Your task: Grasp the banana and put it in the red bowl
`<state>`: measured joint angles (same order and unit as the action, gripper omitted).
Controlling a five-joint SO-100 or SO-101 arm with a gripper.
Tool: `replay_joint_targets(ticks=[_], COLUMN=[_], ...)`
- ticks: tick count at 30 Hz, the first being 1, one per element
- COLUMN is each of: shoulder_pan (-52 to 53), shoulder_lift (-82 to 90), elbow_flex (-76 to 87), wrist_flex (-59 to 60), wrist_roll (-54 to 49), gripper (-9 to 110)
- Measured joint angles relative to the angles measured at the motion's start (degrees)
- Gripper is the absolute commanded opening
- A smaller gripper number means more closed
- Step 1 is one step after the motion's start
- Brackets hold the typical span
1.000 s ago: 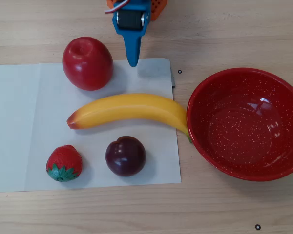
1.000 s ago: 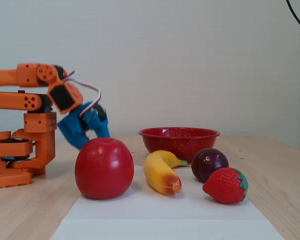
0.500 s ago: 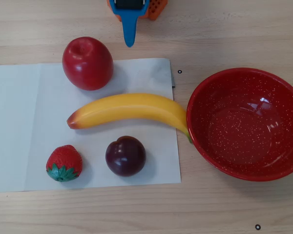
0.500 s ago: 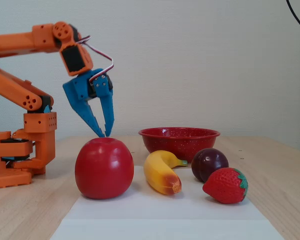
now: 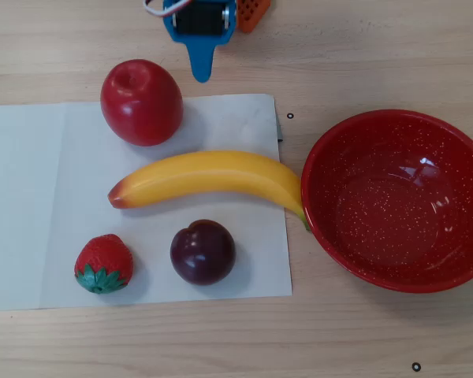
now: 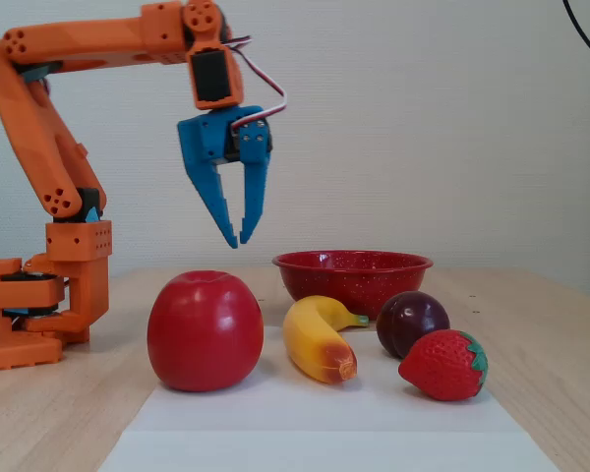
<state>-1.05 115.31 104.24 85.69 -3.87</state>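
The yellow banana (image 5: 213, 173) lies across the white paper, its orange-red tip to the left in the overhead view and its green stem end touching the rim of the red bowl (image 5: 394, 205). From the fixed view the banana (image 6: 315, 344) points toward the camera, with the bowl (image 6: 354, 275) behind it. My blue gripper (image 6: 239, 243) hangs pointing down, well above the table and behind the apple, jaws a little apart and holding nothing. From overhead the gripper (image 5: 199, 75) shows at the top edge, beyond the paper and away from the banana.
A red apple (image 5: 142, 102) sits at the paper's top edge, right next to the gripper in the overhead view. A dark plum (image 5: 202, 252) and a strawberry (image 5: 102, 264) lie in front of the banana. The orange arm base (image 6: 39, 305) stands at the left of the fixed view.
The arm has lifted from a folded pose near its base and reached out. The gripper rose from table height to well above the apple and now points straight down.
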Motion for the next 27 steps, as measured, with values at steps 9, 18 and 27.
replay_joint_targets(ticks=[9, 18, 27], shoulder_pan=[-0.62, -0.7, -0.62], shoulder_lift=[-12.83, -20.83, -23.47], elbow_flex=[-10.9, -14.33, -8.88], wrist_flex=[3.52, 5.89, 1.41], wrist_roll=[0.18, 0.44, 0.79], gripper=[20, 50, 66])
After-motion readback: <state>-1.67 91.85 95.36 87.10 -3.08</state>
